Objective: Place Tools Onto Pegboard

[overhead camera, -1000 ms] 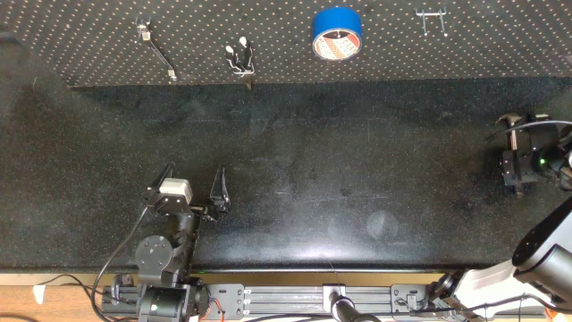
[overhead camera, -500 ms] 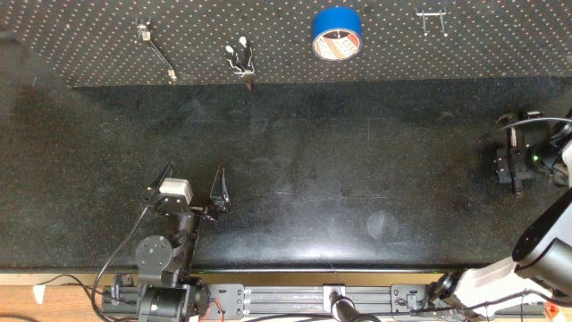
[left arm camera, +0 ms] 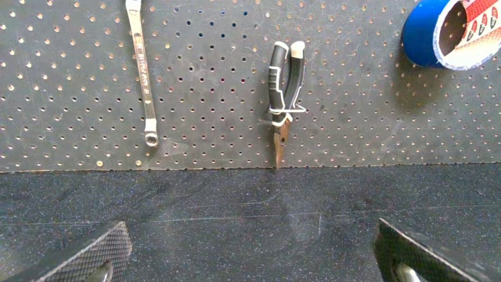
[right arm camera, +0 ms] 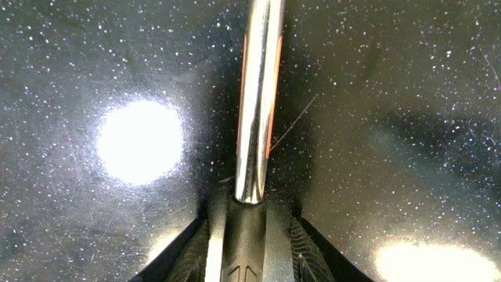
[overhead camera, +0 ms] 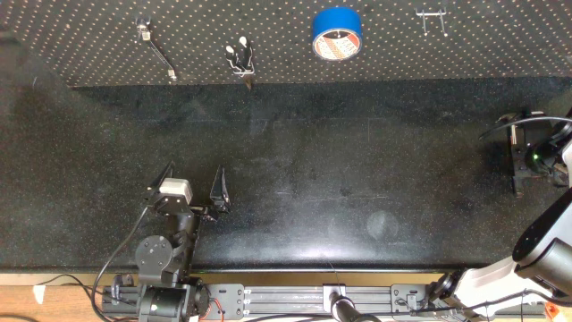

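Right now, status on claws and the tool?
Left claw open, near its base. Right claw closing on chrome-shafted tool, far right. Empty pegboard hook; nothing in the way.

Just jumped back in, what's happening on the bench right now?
The right hand is closing on a tool with a shiny metal shaft, probably a hammer, over the right end of the table. The left hand hangs open near its base, facing the pegboard. A wrench, pliers and a roll of blue tape already hang there; one hook at its right is empty.
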